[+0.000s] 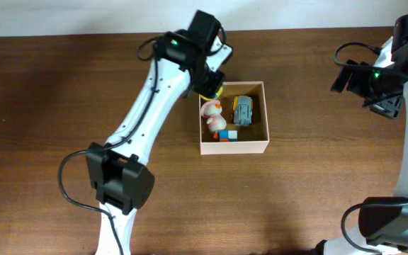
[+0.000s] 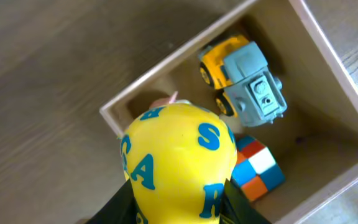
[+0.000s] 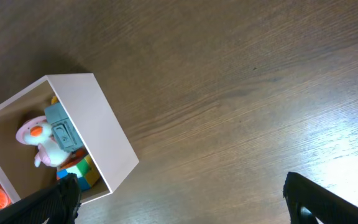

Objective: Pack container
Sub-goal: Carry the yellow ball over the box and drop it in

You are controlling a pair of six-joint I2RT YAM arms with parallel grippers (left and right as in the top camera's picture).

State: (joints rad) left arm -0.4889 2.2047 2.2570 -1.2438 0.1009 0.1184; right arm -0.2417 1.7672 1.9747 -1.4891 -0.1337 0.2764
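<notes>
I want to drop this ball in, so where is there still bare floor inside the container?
Bare floor shows in the container corner bordered by the truck, the cube and two walls, plus a thin strip between truck and wall. The duck side, below the held ball, is crowded.

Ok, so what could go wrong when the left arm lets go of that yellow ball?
1. The yellow ball in the left gripper hangs over the container corner wall, so it might clip the rim and roll onto the table.
2. The duck, toy truck and cube crowd the floor; the ball may bounce off them.
</notes>
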